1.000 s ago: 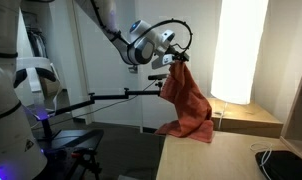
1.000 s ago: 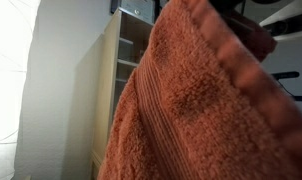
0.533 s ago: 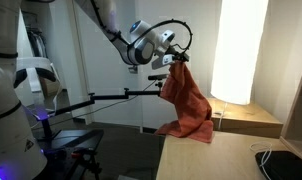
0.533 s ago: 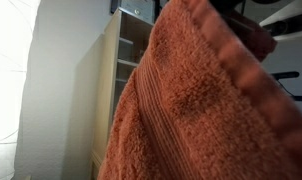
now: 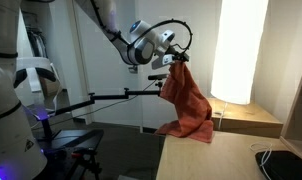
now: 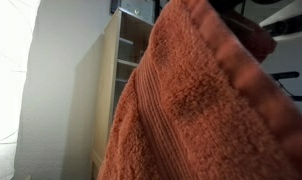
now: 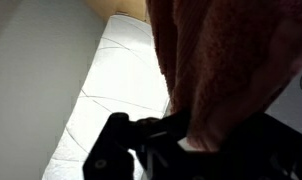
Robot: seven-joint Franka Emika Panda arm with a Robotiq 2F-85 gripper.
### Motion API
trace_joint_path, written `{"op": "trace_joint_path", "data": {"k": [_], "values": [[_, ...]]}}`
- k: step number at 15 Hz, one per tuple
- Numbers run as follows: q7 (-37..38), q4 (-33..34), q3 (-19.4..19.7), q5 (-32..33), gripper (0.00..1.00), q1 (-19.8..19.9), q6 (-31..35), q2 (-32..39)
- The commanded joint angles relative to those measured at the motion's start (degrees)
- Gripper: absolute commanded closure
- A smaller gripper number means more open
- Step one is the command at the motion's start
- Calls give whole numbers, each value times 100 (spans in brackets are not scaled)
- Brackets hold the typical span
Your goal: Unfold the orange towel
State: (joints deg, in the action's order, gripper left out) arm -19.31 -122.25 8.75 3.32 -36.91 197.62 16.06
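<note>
At the far left of an exterior view stands a white machine body (image 5: 11, 100) with a blue light low on it. A thin black rod (image 5: 101, 97) reaches from it toward the middle. Above the rod, the robot arm (image 5: 111, 25) comes down from the top of the picture.

The fingers (image 5: 177, 63) are pressed together on an upper edge of the orange towel (image 5: 186, 100) and pinch it well above the surface (image 5: 211, 160). From this pinch the towel hangs down as a long, narrow, rumpled drape. Its lower end lies bunched on the surface near the back left corner, just beside the light wooden box (image 5: 249, 118). A bright white lamp shows above the box, and a white cable (image 5: 266, 155) lies at the far right.

In the close exterior view a wooden shelf (image 6: 126, 60) shows on the left, and the towel (image 6: 211, 110) fills the rest, with its thick border running from the top down to the right. In the wrist view the cloth (image 7: 231, 60) falls past the dark fingers (image 7: 181, 135).

I judge the task about half done. The towel is lifted and drawn out in length, but it is not yet spread. It remains to open its width and lay it flat on the surface.
</note>
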Motion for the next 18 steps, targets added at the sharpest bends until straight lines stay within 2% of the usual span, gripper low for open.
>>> {"op": "trace_joint_path", "data": {"k": [1, 11, 18], "values": [[-71, 39, 42, -24, 100, -108, -37, 68], [-388, 235, 499, -98, 100, -950, -164, 236], [-356, 380, 549, -43, 100, -1230, -94, 151]]}}
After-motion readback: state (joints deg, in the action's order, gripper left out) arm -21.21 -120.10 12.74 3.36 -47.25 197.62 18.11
